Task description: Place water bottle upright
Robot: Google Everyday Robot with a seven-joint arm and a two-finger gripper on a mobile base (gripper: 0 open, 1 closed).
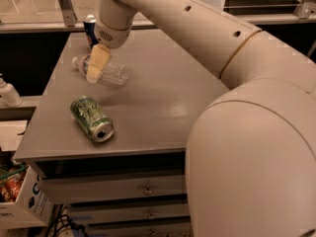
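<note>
The water bottle [112, 73] lies on its side at the back left of the grey table [163, 98], its white cap [76, 62] pointing left. My gripper [96, 64] hangs from the big cream arm [197, 38] and sits right over the bottle's middle, covering part of it. The bottle's clear ribbed body sticks out to the right of the gripper and its cap end to the left.
A green can [92, 118] lies on its side near the table's front left. A blue can [90, 26] stands at the back left, partly behind the arm. An opaque white bottle [7, 92] stands off the table at the left. Drawers [143, 187] lie below.
</note>
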